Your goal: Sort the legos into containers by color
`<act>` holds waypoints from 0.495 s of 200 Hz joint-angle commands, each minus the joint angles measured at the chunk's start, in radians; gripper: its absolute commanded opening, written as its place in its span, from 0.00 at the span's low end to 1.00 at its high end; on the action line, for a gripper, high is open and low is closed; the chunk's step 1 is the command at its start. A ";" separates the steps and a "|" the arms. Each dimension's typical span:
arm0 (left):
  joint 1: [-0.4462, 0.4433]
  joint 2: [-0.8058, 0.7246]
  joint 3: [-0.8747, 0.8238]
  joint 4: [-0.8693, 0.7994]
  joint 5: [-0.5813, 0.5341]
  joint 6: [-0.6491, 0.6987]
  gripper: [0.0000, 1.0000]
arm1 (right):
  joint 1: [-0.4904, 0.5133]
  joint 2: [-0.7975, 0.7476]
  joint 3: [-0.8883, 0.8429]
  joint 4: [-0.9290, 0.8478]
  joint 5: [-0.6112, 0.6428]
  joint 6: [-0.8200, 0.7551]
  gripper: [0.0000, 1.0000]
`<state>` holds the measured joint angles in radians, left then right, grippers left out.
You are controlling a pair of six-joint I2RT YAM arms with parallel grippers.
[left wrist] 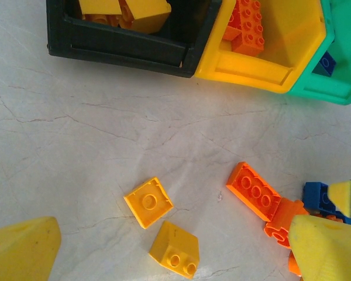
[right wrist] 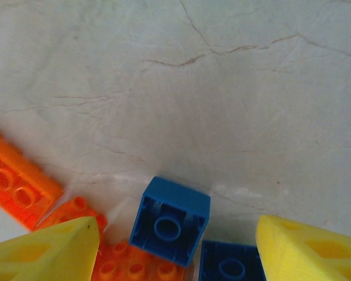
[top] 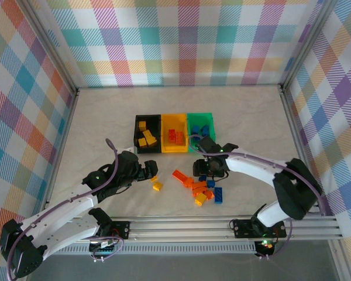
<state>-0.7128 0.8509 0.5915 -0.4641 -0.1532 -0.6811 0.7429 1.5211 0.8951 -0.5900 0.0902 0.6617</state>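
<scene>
Yellow fingers (right wrist: 52, 249) of the right pincer (right wrist: 178, 234) stand apart on either side of an upturned blue lego (right wrist: 171, 219), clear of it and gripping nothing. Another blue lego (right wrist: 231, 266) and orange legos (right wrist: 17, 181) lie just beside it on the counter (right wrist: 222, 88). Left pincer (left wrist: 175, 234) gapes fully wide and empty above 2 yellow legos (left wrist: 148, 202), a long orange lego (left wrist: 254, 190) near them. Farther off sit the 3 joined containers: black container (left wrist: 123, 50) holding yellow bricks (left wrist: 143, 14), yellow-orange container (left wrist: 251, 67) holding orange bricks (left wrist: 248, 26), green container (left wrist: 333, 91) holding blue bricks (left wrist: 326, 61).
</scene>
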 commanded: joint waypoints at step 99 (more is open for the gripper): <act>0.032 -0.007 -0.045 0.044 0.027 0.002 1.00 | 0.019 0.107 -0.007 0.043 -0.065 0.050 0.39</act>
<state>-0.6968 0.8425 0.5575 -0.4381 -0.1387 -0.6811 0.7563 1.6302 0.9054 -0.5636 0.0399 0.6971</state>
